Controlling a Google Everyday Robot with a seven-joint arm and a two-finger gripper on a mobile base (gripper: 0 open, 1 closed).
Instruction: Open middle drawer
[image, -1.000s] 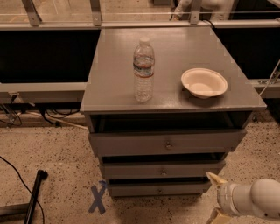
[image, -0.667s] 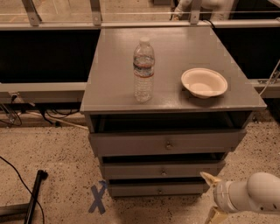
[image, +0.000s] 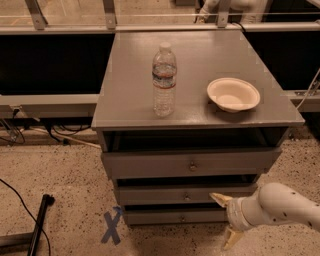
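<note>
Spread wide and empty, the gripper (image: 225, 219) hangs low at the right, its upper tan fingertip just beside the middle drawer (image: 165, 195). That drawer is a flat grey front with a small round metal knob, sitting between the wider top drawer (image: 150, 164) and the narrower bottom drawer (image: 155, 218). On the smooth grey top stand a clear ribbed plastic bottle (image: 164, 80), label unreadable, and a shallow cream bowl (image: 233, 94). A blue X (image: 111, 227) marks the speckled floor (image: 65, 175).

Robot test lab.
Speckled floor (image: 60, 170) with blue tape X (image: 112, 227), loose cables (image: 14, 131), metal rail (image: 60, 30); gripper (image: 225, 219) low right by grey cabinet (image: 200, 55).
</note>
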